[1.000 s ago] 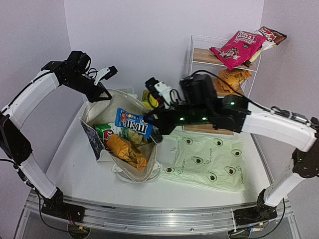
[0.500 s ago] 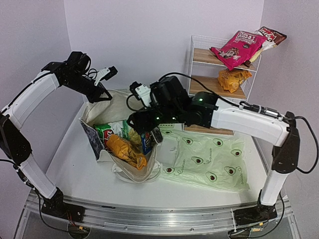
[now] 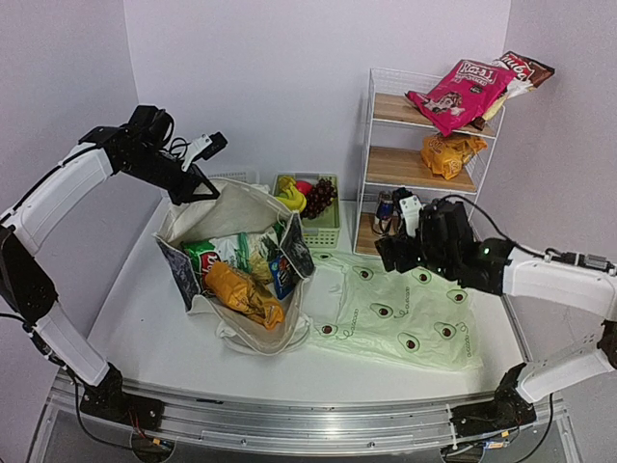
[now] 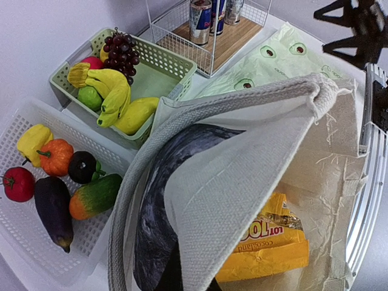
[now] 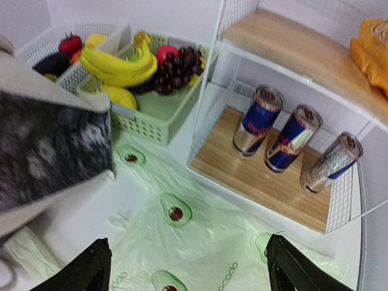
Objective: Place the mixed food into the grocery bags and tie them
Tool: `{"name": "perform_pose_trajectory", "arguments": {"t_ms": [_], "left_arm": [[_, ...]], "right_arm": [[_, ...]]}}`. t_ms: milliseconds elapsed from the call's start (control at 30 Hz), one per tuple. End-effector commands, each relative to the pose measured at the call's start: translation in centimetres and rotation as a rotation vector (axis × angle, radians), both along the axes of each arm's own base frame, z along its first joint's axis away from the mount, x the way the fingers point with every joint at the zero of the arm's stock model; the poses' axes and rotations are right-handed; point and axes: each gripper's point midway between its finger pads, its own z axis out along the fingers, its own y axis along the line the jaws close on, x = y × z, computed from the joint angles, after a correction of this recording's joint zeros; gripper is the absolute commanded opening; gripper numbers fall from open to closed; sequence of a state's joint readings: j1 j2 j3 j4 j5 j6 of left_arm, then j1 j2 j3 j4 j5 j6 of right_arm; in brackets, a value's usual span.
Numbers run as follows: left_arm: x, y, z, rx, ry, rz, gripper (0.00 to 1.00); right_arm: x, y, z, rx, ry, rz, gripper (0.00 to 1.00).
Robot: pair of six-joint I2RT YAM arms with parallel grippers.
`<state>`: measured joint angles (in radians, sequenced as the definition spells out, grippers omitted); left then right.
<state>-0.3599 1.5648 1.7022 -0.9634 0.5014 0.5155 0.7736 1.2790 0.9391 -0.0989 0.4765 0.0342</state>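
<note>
Cream canvas tote (image 3: 236,207) stands open, orange packet (image 3: 243,292) and green-white packet (image 3: 205,257) inside. Pale-green avocado-print bag (image 3: 400,318) lies flat beside it on the bench (image 3: 154,328). Bananas (image 3: 292,199) and grapes (image 3: 319,196) sit in the basket (image 3: 328,234) behind.

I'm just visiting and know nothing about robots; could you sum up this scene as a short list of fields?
Left gripper: shut on the rim of the canvas tote, holding it open
Right gripper: open, empty, over the plastic bag
In the tote: orange packet, blue candy packet
Plastic bag: lying flat on the table
Not yet packed: bananas, grapes, three cans
</note>
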Motion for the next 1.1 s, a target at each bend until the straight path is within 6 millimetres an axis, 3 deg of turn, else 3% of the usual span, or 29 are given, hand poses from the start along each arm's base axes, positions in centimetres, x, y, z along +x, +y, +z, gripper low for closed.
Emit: {"name": "perform_pose_trajectory", "arguments": {"t_ms": [0,133,267,400,533,800,1067], "left_arm": [[-0.2,-0.7,1.0,-0.064,-0.036,-0.032,0.0],[0.2,-0.8,0.2,-0.089,-0.048,-0.011,0.0],[0.5,-1.2,-0.7,-0.126,-0.04,0.002,0.0],[1.1,-1.7,-1.1,-0.156,0.001,0.011,0.0],[1.9,-1.9,-1.2,-0.155,-0.023,0.013,0.0],[3.1,-1.8,-2.0,-0.127,-0.036,0.023,0.0],[4.3,-1.1,-2.3,-0.113,-0.048,0.041,0.0]], "right_arm": [[3.6,-3.8,-1.3,0.084,-0.181,-0.13,0.87],[6.6,-6.4,-4.5,0.072,-0.228,-0.216,0.88],[10.0,-10.3,-6.7,0.114,-0.299,-0.315,0.88],[12.7,-12.4,-7.7,0.123,-0.39,-0.352,0.87],[14.9,-14.0,-9.5,0.096,-0.373,-0.41,0.87],[17.9,-17.2,-9.8,0.095,-0.393,-0.501,0.87],[20.4,-18.4,-11.0,0.091,-0.397,-0.538,0.87]]}}
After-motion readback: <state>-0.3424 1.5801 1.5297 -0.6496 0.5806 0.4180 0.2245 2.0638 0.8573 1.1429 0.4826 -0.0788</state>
